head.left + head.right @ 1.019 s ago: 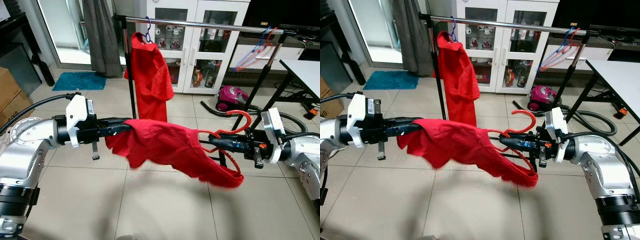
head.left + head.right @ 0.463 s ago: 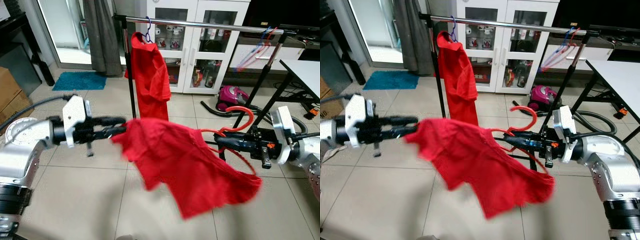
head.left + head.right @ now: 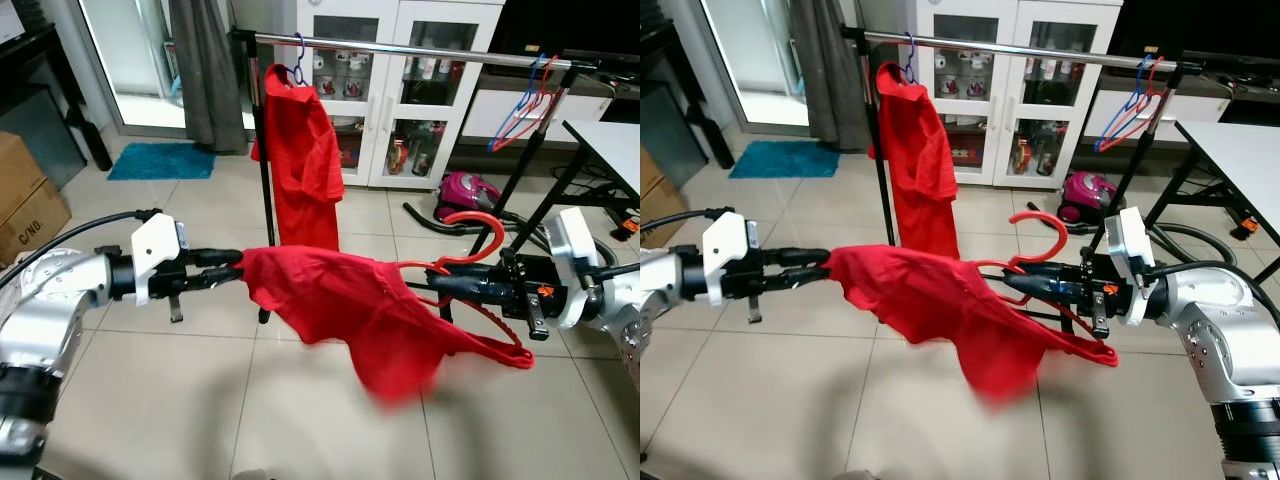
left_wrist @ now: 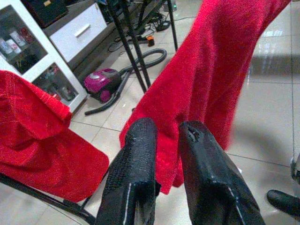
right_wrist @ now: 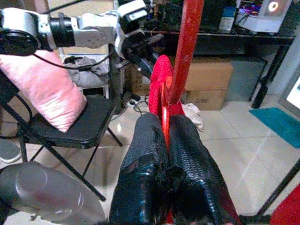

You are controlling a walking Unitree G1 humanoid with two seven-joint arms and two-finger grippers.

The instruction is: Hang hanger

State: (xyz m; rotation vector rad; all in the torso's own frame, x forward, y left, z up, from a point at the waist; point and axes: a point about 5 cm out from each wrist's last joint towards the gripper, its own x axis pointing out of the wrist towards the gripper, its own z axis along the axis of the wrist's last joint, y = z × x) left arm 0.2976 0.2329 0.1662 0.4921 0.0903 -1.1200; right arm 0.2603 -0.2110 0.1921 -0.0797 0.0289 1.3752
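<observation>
Red shirt [image 3: 350, 310] stretches between left tool [image 3: 235, 272], open at its edge, and right tool [image 3: 425, 287], clenched on red hanger [image 3: 470, 225]. Dressing seems underway; next, lift the hook onto clothes rail [image 3: 420, 48] beyond.

We see silver arms, white wrist blocks, black cables, and the left gripper's [image 3: 232, 268] textured black fingers [image 4: 133, 187]
</observation>
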